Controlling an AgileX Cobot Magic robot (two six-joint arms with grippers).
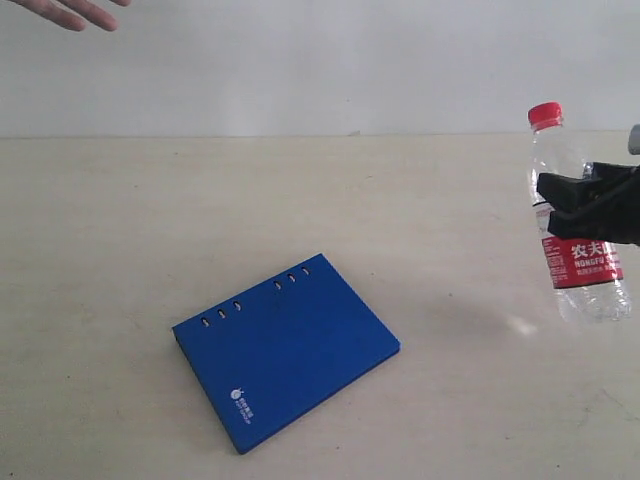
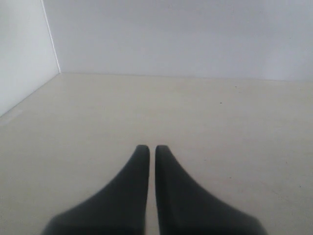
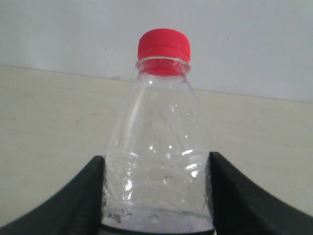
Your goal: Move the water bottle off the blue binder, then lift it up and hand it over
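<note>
The water bottle (image 1: 580,225), clear with a red cap and a red-and-white label, hangs upright above the table at the far right of the exterior view. My right gripper (image 1: 590,205) is shut on its body just above the label. Seen from the right wrist, the bottle (image 3: 159,147) fills the space between the two black fingers (image 3: 78,200). The blue binder (image 1: 285,345) lies flat on the table left of centre, with nothing on it. My left gripper (image 2: 152,148) is shut and empty over bare table; it does not show in the exterior view.
A person's hand (image 1: 75,12) reaches in at the top left corner of the exterior view. The beige table (image 1: 120,230) runs back to a white wall (image 1: 320,60). A side wall (image 2: 22,54) borders the table in the left wrist view.
</note>
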